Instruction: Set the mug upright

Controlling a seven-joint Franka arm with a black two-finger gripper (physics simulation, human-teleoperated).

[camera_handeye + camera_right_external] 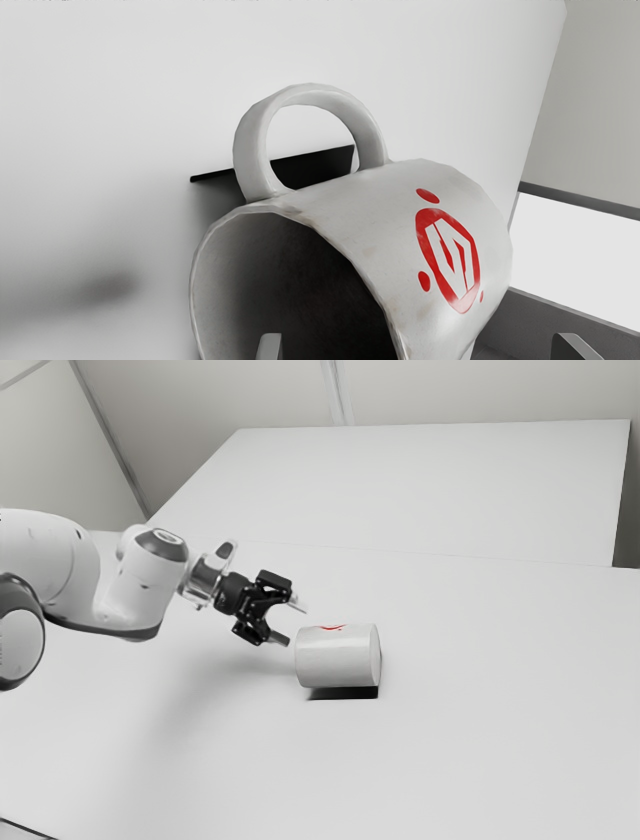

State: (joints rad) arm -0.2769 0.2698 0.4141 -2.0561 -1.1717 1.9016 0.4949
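1. One white mug [338, 658] lies on its side on the pale tabletop [480, 740], not upright, with its closed base toward the exterior view's right and its mouth toward the end effector [294, 623].
2. Its outer wall is off-white and glossy, with faint brownish smudges near the rim [194, 280] and on the side; the rim looks slightly uneven.
3. Red printing marks the wall: a rounded, angular ring [424, 235] encloses a jagged white emblem [454, 265], and three small red dots sit around it. In the exterior view, a bit of this red shows on the mug's upper side.
4. The handle [248, 150] is a thick, plain white loop, standing out from the wall; the hollow interior [300, 280] is grey, turning nearly black deeper in.
5. A thin, flat black object lies along the mug's underside.
6. The end effector is released, its two fingers spread apart near the mouth and grasping nothing. Whether either fingertip touches the mug, I cannot tell.
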